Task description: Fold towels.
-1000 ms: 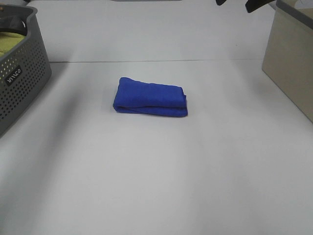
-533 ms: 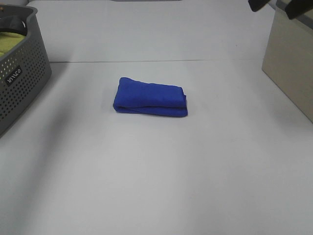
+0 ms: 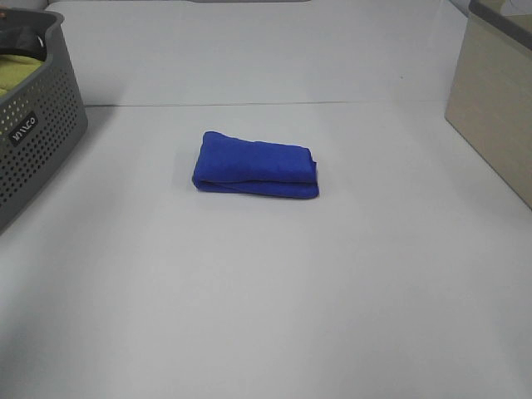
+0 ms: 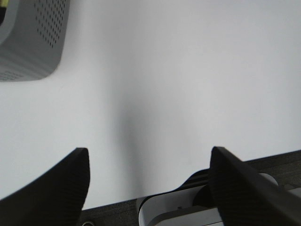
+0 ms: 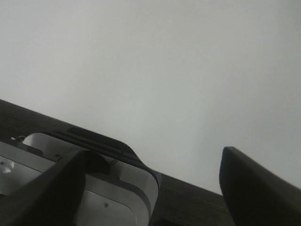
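A royal-blue towel [image 3: 256,165] lies folded into a compact rectangle in the middle of the white table [image 3: 266,291], seen in the exterior high view. No arm shows in that view. My left gripper [image 4: 149,162] is open and empty over bare table near a grey basket corner [image 4: 30,40]. My right gripper [image 5: 153,162] is open and empty over bare white surface. Neither wrist view shows the towel.
A grey perforated basket [image 3: 33,125] holding a yellow-green cloth [image 3: 18,71] stands at the left edge. A beige box [image 3: 495,100] stands at the right edge. A dark edge and a white-grey fixture [image 5: 70,188] show in the wrist views.
The right gripper, seen at the top right edge of the exterior high view earlier, has moved out of that view. The towel has not moved.
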Motion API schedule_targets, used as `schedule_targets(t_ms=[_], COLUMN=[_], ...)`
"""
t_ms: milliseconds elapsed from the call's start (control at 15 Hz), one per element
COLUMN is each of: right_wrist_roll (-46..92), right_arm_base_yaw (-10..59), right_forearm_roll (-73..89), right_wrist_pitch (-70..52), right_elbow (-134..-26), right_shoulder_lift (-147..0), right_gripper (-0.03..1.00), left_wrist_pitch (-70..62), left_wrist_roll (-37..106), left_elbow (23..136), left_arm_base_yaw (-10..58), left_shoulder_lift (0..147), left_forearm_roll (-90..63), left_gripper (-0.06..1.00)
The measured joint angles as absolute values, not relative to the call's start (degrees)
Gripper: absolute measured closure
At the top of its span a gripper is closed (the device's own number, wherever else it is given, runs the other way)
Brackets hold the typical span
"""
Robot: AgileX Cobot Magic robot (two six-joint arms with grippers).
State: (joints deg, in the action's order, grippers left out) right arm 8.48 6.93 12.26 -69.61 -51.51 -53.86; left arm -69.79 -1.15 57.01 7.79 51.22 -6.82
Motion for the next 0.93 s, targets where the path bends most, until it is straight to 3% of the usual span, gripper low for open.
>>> schedule_targets(t_ms=[400, 933], right_wrist_roll=[9.0, 12.9], right_arm_base_yaw=[6.9, 6.9], right_forearm_roll=[10.1, 9.8], right_wrist_pitch=[-69.6, -64.8], right_elbow=[-31.4, -26.9], right_shoulder_lift=[-23.5, -9.3], right_gripper=[0.20, 0.20], left_wrist_pitch=[-69.8, -63.0], left_wrist_roll=[-0.7, 8.9], left_elbow=[39.1, 30.5], left_arm_base_yaw=[7.8, 7.8], left_shoulder_lift=[17.4, 9.0], left_forearm_roll=[-7.4, -12.0], left_gripper=[0.26, 0.26])
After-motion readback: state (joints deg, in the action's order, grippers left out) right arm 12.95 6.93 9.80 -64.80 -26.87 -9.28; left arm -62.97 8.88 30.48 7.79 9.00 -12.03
